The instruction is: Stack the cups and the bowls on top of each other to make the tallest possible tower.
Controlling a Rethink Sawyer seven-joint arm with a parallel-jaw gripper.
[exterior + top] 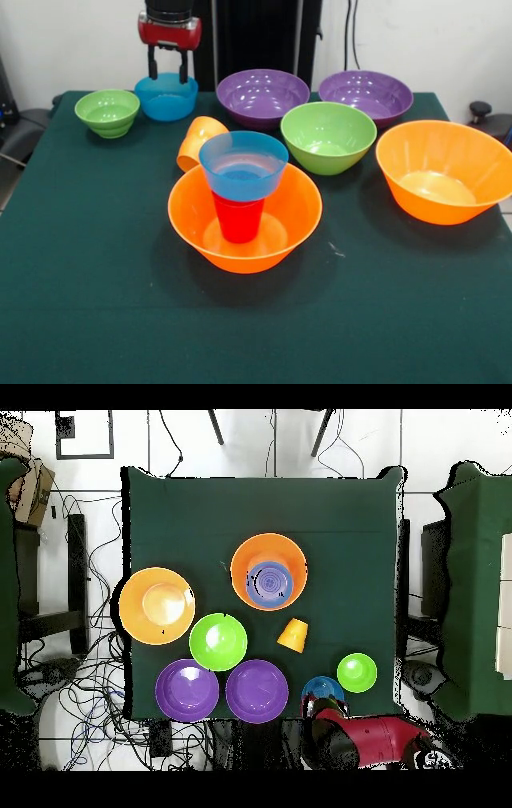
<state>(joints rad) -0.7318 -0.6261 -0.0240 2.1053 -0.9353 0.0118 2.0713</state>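
Note:
The tower stands mid-table: a large orange bowl point(292, 210) point(243, 556) holds an upright red cup point(238, 220), and a small blue bowl point(243, 164) point(270, 580) sits upright on that cup. The orange cup point(197, 140) point(293, 634) lies on its side just behind the tower. My gripper point(167, 74) point(322, 706) is open and empty. It hangs at the table's far side, right over a second small blue bowl point(166, 99) point(318, 686), with its fingertips point(152, 70) at about rim height.
A small green bowl point(108, 112) point(357, 672) stands beside the blue bowl. Two purple bowls point(262, 98) point(366, 96), a medium green bowl point(328, 136) point(218, 642) and a second large orange bowl point(444, 170) point(157, 605) stand on the green tablecloth point(96, 280).

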